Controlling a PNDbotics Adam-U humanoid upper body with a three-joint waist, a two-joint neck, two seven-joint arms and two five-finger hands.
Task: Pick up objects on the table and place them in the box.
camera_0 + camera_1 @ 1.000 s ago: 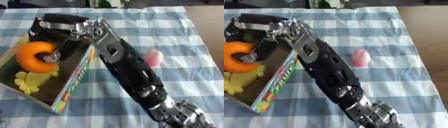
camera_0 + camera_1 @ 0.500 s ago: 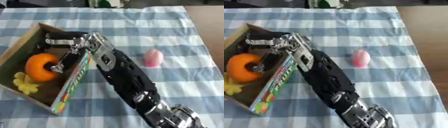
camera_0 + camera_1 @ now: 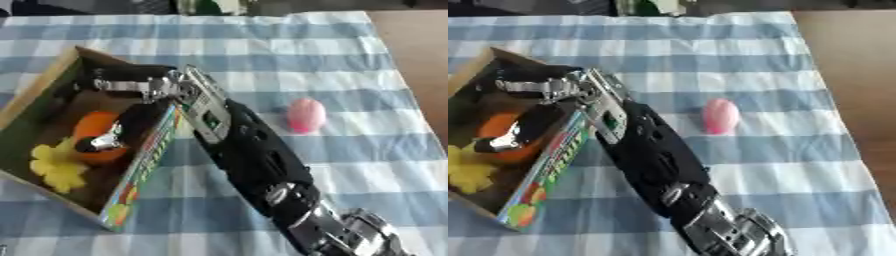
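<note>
Right hand (image 3: 118,132) open over round orange fruit (image 3: 92,135) inside box (image 3: 140,165), yellow item (image 3: 57,167) near-left, pink egg-shaped obj (image 3: 306,115) right on checked cloth (image 3: 289,50).

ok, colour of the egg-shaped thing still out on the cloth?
Pink. The egg-shaped thing lies on the blue-and-white checked cloth, clearest in the left eye view.

The arm is mostly glossy black shell, kind of chunky and rounded through the forearm. Near the bottom edge there's a silver metal joint with ring-shaped parts. The wrist has a flat silvery-grey plate with a small dark and green patch on it. The right hand (image 3: 131,112) is black with shiny silver bits.
</note>
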